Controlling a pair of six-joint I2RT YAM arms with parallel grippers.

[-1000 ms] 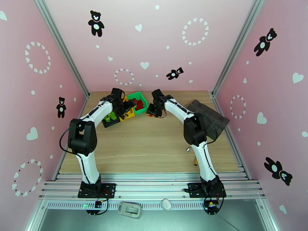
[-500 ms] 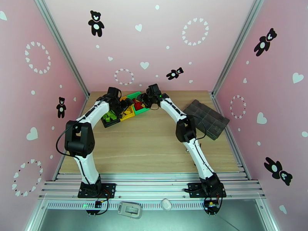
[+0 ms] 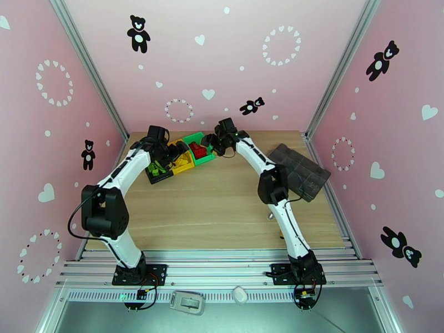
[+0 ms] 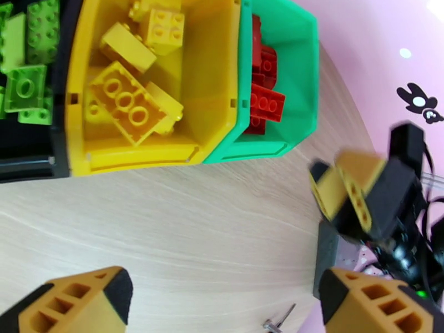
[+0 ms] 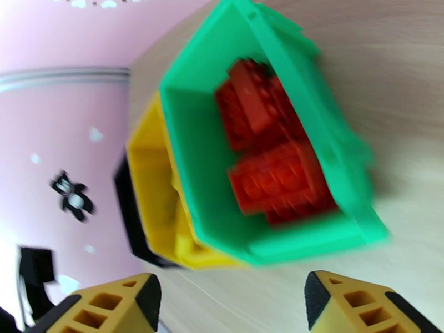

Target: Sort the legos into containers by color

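Right wrist: right end effector (image 5: pixel 233 292) moved to green container (image 5: pixel 191 134), spread, empty; left end effector (image 4: pixel 225 287) spread too.

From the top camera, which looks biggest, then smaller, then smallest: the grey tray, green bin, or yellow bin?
Largest: the flat dark grey compartment tray.
Then the green plastic bin and the yellow plastic bin: they look alike and are partly hidden, so I won't rank them.
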